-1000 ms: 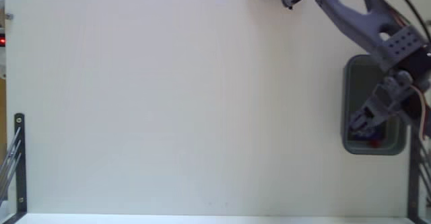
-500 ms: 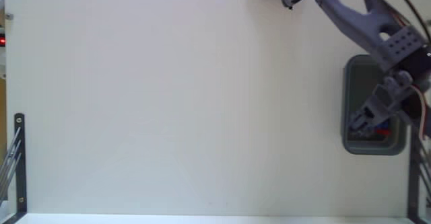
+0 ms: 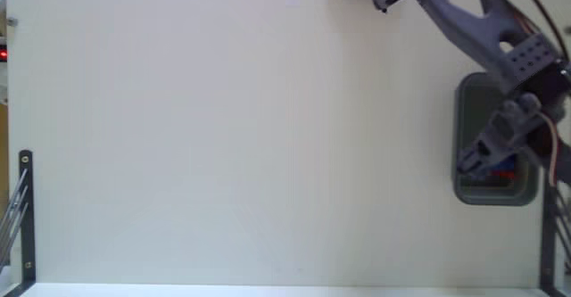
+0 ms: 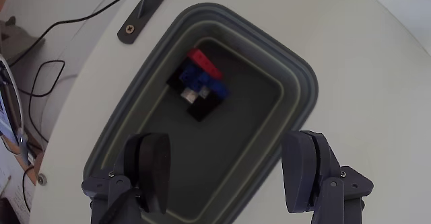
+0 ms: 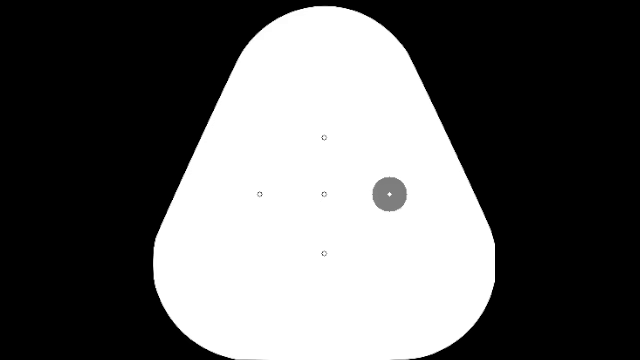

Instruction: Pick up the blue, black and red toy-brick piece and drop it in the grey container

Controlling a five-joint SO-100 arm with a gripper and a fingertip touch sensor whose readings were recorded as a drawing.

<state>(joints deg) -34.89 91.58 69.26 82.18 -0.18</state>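
Gripper (image 4: 229, 173) height unchanged; toy-brick piece (image 4: 200, 86) unobscured wrist-side.

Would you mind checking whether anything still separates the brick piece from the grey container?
Nothing visible does: the brick piece already lies on the floor of the grey container, and the open end effector above holds nothing.

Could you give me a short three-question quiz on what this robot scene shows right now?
1. True or false: the toy-brick piece lies inside the grey container.
2. Are the fingers of the gripper open or shut?
3. In the fixed view, the grey container sits near which edge of the white table: A left, B right, C middle?

Key:
1. True; it rests on the container's floor.
2. Open, with nothing between them.
3. B.
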